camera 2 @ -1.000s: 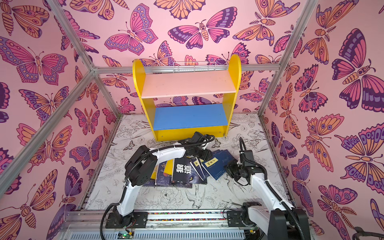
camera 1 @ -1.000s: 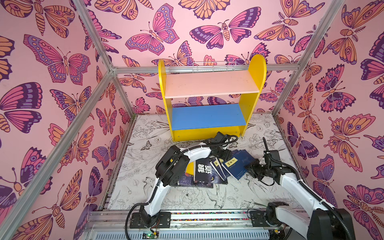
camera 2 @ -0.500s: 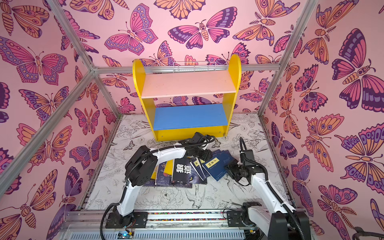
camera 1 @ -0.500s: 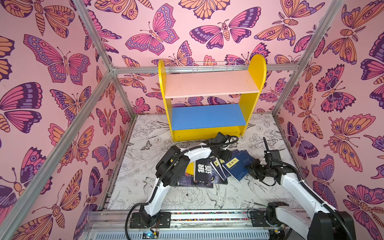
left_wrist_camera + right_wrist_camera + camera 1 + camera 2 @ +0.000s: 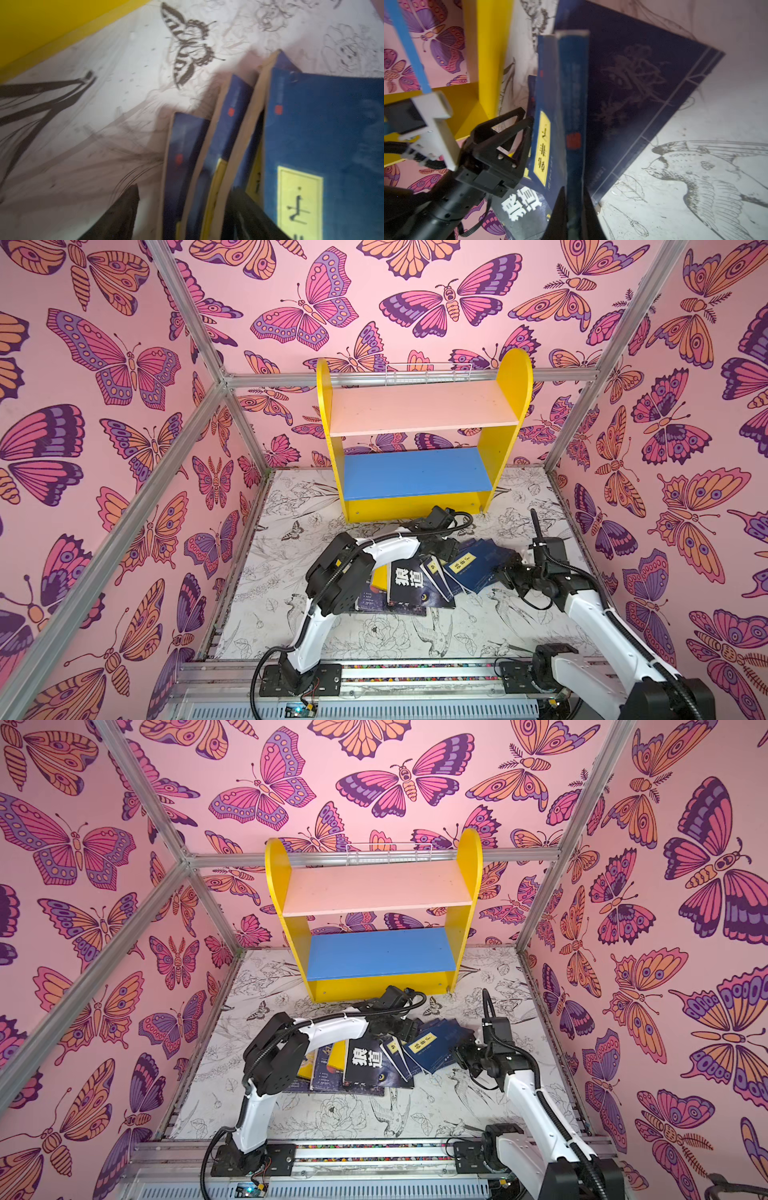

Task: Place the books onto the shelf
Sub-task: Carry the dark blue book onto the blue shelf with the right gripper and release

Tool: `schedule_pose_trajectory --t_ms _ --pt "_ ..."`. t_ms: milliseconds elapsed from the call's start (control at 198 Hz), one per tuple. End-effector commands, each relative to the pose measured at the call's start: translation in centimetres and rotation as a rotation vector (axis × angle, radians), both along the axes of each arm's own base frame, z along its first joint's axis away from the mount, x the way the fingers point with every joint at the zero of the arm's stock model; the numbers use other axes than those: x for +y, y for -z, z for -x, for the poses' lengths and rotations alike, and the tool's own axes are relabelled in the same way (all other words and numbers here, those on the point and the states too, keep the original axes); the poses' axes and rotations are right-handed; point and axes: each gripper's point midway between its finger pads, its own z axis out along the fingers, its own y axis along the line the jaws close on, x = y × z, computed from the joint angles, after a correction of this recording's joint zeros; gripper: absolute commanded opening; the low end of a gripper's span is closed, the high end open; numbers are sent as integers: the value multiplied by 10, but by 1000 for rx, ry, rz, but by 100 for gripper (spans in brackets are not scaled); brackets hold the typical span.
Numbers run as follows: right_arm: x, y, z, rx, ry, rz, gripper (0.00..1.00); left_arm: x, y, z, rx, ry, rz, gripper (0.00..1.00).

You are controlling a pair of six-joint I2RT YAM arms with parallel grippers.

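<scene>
Navy books (image 5: 478, 572) carry yellow labels; the shelf (image 5: 498, 456) is yellow with pink and blue boards; the white tabletop (image 5: 374, 639) bears black drawings.

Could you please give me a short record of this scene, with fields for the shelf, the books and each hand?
shelf: stands at the back wall, both boards bare
books: all in a fanned pile on the floor mat, in front of the shelf
left hand: open, lowered at the navy books on the shelf side of the pile
right hand: shut on the edge of a navy book at the pile's right end
progress: no book on the shelf yet
</scene>
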Motion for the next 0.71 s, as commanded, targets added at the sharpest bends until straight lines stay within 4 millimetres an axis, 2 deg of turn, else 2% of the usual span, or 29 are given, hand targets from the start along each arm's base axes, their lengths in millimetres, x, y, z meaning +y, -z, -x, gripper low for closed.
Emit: schedule_pose_trajectory --t_ms 0,66,131,202,288,434,565,586,702 --pt "1 -70 -31 -265 -32 32 0 59 -79 -33 -285 -223 -84 83" --pt "4 -97 -43 -360 -26 4 0 96 -112 -40 -366 -362 -66 85" --pt "9 -120 -57 -437 -15 -41 0 138 -131 -40 -386 -519 -31 85" --pt "18 -141 -73 -516 -8 -87 0 178 -129 -28 -364 -665 6 85" --pt "31 -164 -94 -600 3 -118 0 210 -120 -6 -345 -764 37 85" --pt "51 -196 -137 -719 52 -149 0 236 -97 27 -296 -828 75 86" --pt "55 -217 -177 -811 139 -203 0 241 -86 38 -276 -820 63 88" --pt "54 -218 -183 -814 156 -209 0 242 -97 40 -292 -821 98 88" --pt "46 -216 -213 -847 265 -215 0 241 -103 42 -307 -804 99 89"
